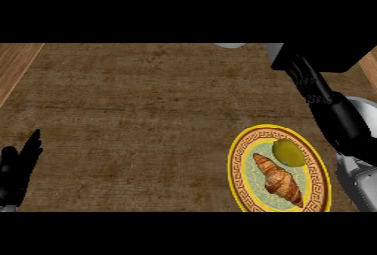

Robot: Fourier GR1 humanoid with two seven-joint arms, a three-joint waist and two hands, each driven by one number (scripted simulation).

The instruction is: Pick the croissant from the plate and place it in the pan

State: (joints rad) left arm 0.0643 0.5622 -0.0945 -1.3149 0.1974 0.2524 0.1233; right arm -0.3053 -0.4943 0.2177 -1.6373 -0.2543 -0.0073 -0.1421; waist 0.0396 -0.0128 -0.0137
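A golden-brown croissant lies on a yellow-rimmed patterned plate at the lower right, beside a yellow-green fruit. My right hand reaches up along the plate's right side, past it, with straight fingers and nothing in it. Its fingertips meet a black shape at the top right, cut by the view's edge; I cannot tell if that is the pan. My left hand rests open at the lower left edge, fingers up.
A grey piece sticks out at the left of the black shape. A pale round object peeks in at the top edge. Lighter wooden strips border the brown counter top on both sides.
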